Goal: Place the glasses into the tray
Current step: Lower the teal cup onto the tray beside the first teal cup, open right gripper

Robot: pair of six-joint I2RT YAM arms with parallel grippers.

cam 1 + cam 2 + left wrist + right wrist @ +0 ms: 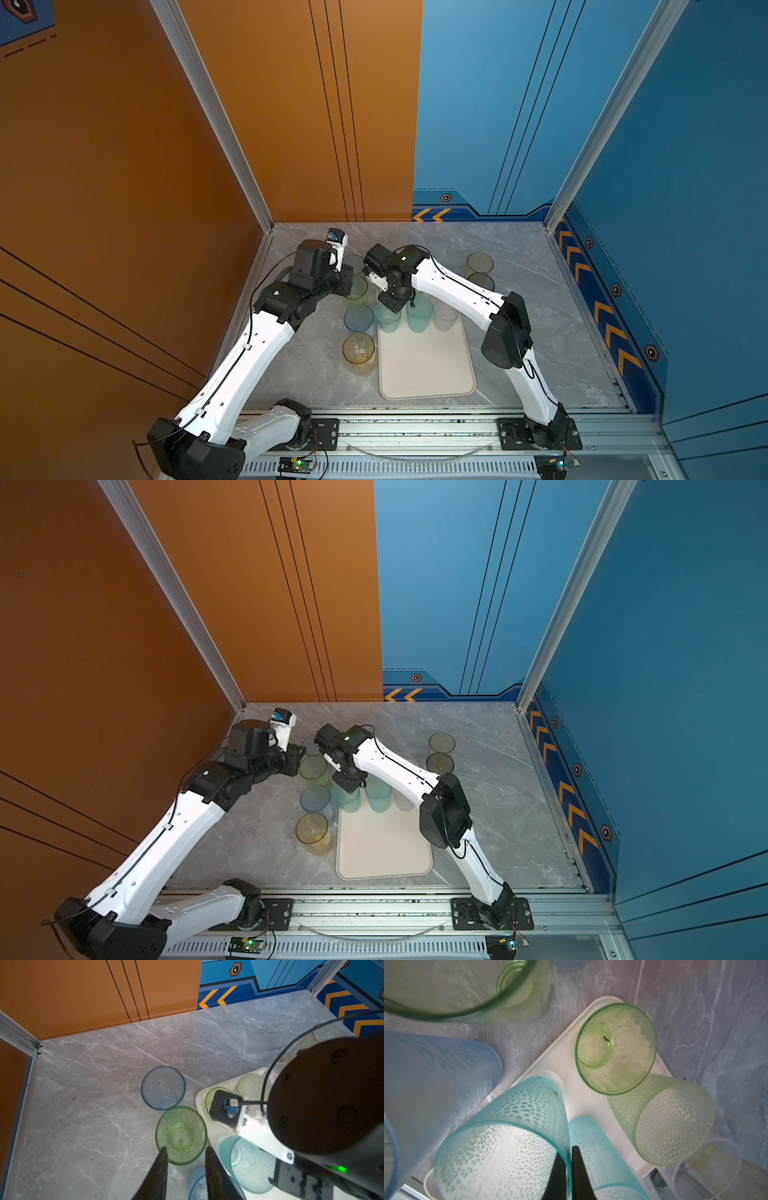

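While right pincer (566, 1152) clamps the crowded teal glass (508, 1126), left pincer (186, 1147) gapes above green glass (180, 1134).

grey marble tabletop (573, 340) | orange wall (124, 166) | blue wall (685, 124) | aluminium rail (415, 428)

orange wall (104, 145), blue wall (478, 104), grey marble floor (561, 332), aluminium posts (216, 116)

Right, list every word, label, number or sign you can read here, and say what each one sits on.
No readable words or numbers anywhere.
Orange chevron arrows: a sign without text, on the dark blue wall band.
Hexagon badge: just above that band, a symbol only, no lettering.
Small dark marks on the white camera mount: too small to read.
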